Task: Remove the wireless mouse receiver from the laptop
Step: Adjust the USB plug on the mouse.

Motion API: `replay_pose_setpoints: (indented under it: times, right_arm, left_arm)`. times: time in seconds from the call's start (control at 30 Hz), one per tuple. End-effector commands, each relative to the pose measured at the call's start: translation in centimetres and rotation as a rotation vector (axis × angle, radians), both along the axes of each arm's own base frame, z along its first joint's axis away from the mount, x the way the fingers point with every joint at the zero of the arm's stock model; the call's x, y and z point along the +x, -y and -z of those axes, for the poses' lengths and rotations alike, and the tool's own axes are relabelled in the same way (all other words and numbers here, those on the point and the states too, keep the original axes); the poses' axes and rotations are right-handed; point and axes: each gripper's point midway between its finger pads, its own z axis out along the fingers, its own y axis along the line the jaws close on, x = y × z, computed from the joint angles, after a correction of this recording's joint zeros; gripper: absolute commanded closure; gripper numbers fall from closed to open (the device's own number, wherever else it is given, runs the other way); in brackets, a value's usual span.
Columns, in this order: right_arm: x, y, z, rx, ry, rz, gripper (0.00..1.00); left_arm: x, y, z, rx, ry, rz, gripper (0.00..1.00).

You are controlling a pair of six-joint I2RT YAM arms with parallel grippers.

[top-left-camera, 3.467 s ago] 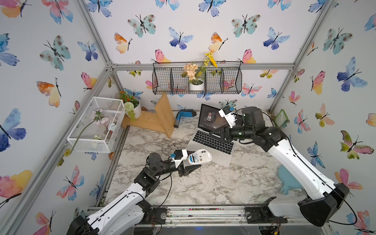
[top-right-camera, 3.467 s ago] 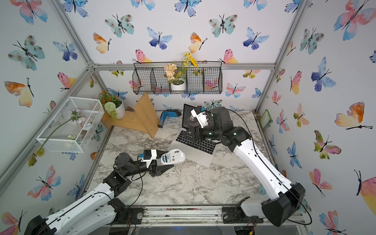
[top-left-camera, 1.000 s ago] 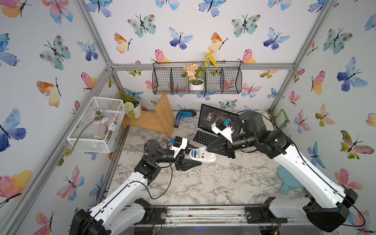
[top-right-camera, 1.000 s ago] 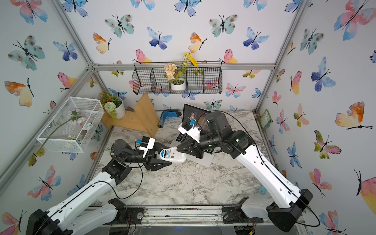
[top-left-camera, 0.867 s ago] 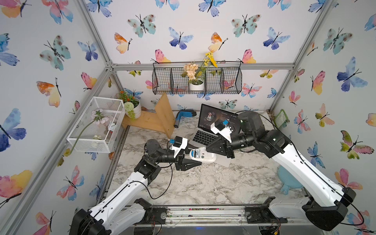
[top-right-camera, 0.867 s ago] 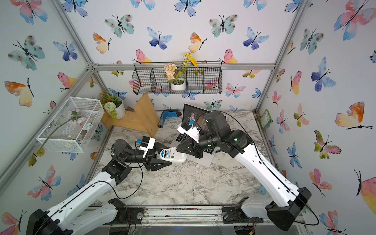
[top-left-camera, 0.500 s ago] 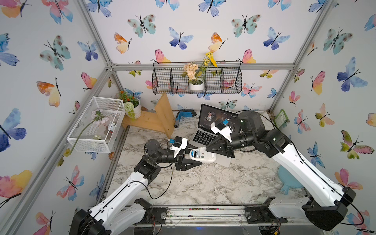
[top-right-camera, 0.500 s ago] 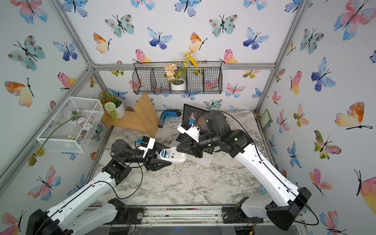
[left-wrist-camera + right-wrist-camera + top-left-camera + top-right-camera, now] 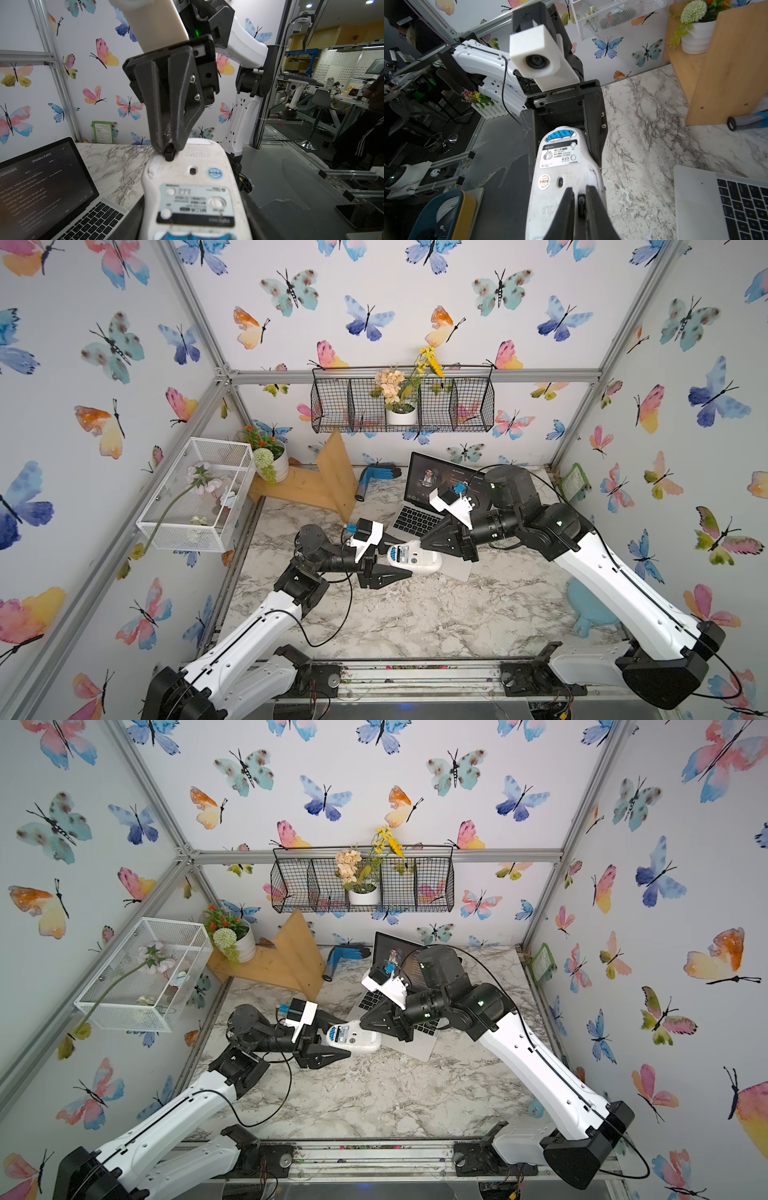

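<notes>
Marble tabletop [image 9: 415, 614], butterfly-papered walls on three sides; both arms meet over its middle.

At the centre, the receiver [image 9: 169, 154]: a small black stub, clear of the laptop [image 9: 417, 520]; it sits on the upturned underside of the mouse [image 9: 413, 559], at the end farthest from the left gripper [image 9: 401, 556], seemingly at a storage slot; how deep it is seated I cannot tell.

The right gripper [image 9: 580, 192] has its jaws drawn nearly together, one finger on either side of the receiver; whether they pinch it or merely flank it, the wrist views do not settle.

The mouse is white, held belly-up off the table, label and switch showing; the left gripper is clamped across its sides at the tail end, jaws wide on the body.

The laptop stands far of centre, lid open, screen lit with a round portrait and lines of text; the right arm passes over it; its side ports are hidden in every view.

Progress, as I judge it: the pull from the laptop looks done, since the stub is at the mouse and apart from the laptop; what seems left is seating it home, letting go, and setting the mouse down.

Further out: wooden shelf [image 9: 307, 489] with a potted plant [image 9: 276, 464], far left; blue glove [image 9: 376, 475] just beside it; white mesh box [image 9: 199, 493] on the left wall; black wire basket [image 9: 457, 406] on the far wall.
</notes>
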Motion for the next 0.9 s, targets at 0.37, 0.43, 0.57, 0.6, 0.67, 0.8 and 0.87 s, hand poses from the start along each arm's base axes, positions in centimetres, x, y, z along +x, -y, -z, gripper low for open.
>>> replay_pose_setpoints:
  times: [0.37,0.43,0.57,0.6,0.67,0.8,0.87]
  right_arm:
    - [0.0,0.3,-2.2,0.029,0.018,0.043,0.53]
    - [1.2,0.6,-3.2,0.038,0.04,0.133,0.4]
    - [5.6,2.6,-3.6,-0.006,0.012,0.435,0.17]
    - [6.1,2.8,-3.6,-0.011,-0.035,0.462,0.16]
    - [6.2,2.6,-3.2,-0.007,-0.121,0.461,0.16]
    - [6.4,2.8,-1.2,0.011,-0.334,0.431,0.16]
    - [5.1,2.3,-0.4,0.049,-0.473,0.327,0.16]
  left_arm:
    - [-0.2,-0.4,-1.6,-0.039,0.073,-0.032,1.0]
    - [-0.2,-0.5,-1.6,-0.04,0.08,-0.038,1.0]
    - [-0.1,-0.7,-1.4,-0.045,0.105,-0.069,1.0]
    - [0.0,-0.8,-1.4,-0.047,0.113,-0.077,1.0]
    - [0.1,-0.8,-1.4,-0.049,0.12,-0.09,1.0]
    - [0.3,-0.8,-1.6,-0.051,0.127,-0.096,1.0]
    - [0.5,-0.8,-1.5,-0.054,0.132,-0.114,1.0]
